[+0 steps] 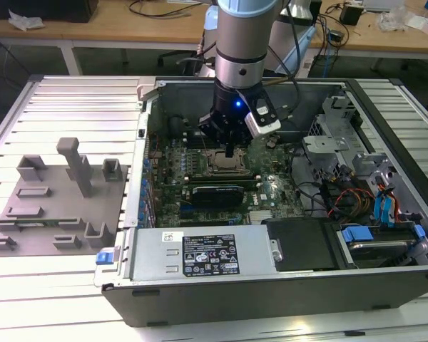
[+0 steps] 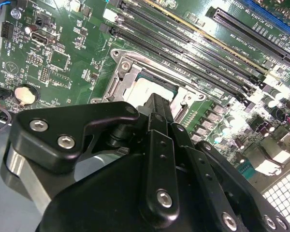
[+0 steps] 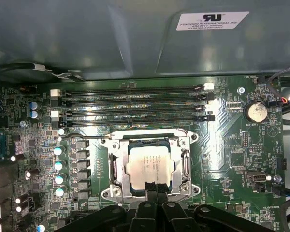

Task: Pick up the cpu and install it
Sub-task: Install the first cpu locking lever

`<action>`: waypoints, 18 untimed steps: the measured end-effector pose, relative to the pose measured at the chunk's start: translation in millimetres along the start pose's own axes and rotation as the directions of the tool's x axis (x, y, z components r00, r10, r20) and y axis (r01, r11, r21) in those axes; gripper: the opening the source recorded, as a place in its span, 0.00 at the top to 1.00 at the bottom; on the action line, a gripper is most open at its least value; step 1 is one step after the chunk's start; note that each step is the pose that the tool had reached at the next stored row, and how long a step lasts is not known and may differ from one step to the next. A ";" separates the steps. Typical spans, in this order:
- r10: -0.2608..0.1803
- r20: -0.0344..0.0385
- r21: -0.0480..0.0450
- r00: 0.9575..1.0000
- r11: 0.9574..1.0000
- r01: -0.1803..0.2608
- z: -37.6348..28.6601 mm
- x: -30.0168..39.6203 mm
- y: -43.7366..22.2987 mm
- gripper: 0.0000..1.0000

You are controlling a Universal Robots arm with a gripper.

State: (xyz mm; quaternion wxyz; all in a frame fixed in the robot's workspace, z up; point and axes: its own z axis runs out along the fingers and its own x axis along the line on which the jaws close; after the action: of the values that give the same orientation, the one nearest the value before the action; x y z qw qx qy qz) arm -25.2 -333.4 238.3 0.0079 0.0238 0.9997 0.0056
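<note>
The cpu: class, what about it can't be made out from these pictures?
First wrist view: the gripper covers one cpu edge; contact between them cannot be judged.
Second wrist view: the gripper hides much of the cpu.
Exterior view: too small to tell whether it sits flat.

Printed white sticker (image 3: 212,21) on case wall (image 3: 111,43)
</note>
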 end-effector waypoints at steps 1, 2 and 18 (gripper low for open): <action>0.000 0.000 0.000 1.000 1.000 0.000 0.0 0.0 0.0 0.89; 0.000 0.000 0.000 1.000 1.000 0.000 -0.2 0.0 0.0 0.89; 0.000 0.000 0.000 1.000 1.000 0.000 -14.8 8.8 0.2 0.89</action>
State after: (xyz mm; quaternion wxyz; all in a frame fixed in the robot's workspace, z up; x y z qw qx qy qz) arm -34.3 -333.0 252.9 0.0079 0.0238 0.9997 0.0056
